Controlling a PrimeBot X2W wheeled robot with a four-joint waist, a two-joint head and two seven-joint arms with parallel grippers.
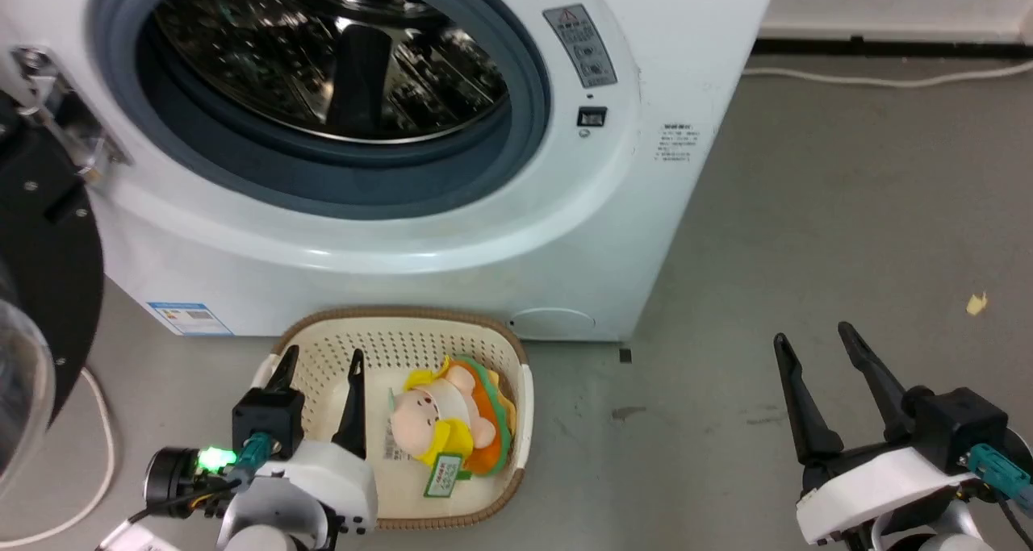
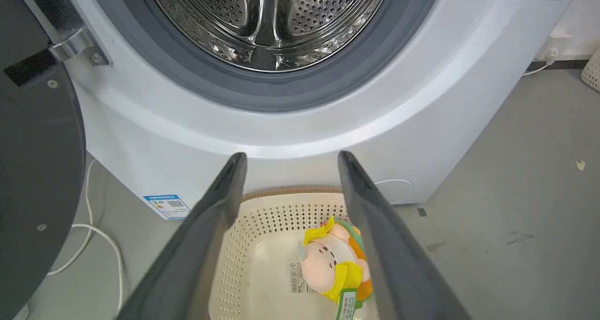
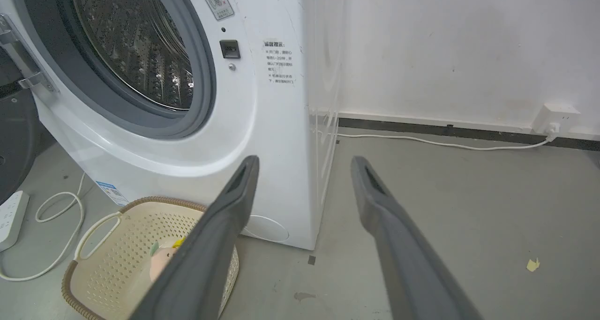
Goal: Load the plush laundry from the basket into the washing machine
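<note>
Plush toy point(image 1: 452, 422) lies in the basket point(image 1: 379, 343), R half of it, pale face up, orange back w/ green edging toward the R wall, green-white tag point(image 1: 444, 475) at the end nearest me. Basket sits on the floor point(image 1: 807, 236) just in front of the washer point(image 1: 420, 236), below the door opening; can't tell if its rim touches the front panel. Washer door point(image 1: 48, 252) is swung open to the L, steel drum point(image 1: 323, 59) showing inside the grey ring point(image 1: 529, 123). My L jaws are apart & hold nothing. They're over the basket's L part, tips pointing at the washer, one jaw by the L handle, the other just L of the toy; touching it or not, can't tell. In L wrist view the toy shows btwn the two jaws, nearer the R one, which hides part of it. My R jaws are apart too, empty, over the floor R of the washer, well apart from basket & toy. White cable point(image 1: 888, 79) runs along the wall base behind; small yellow scrap point(image 1: 977, 302) on the floor ahead of R jaws.
</note>
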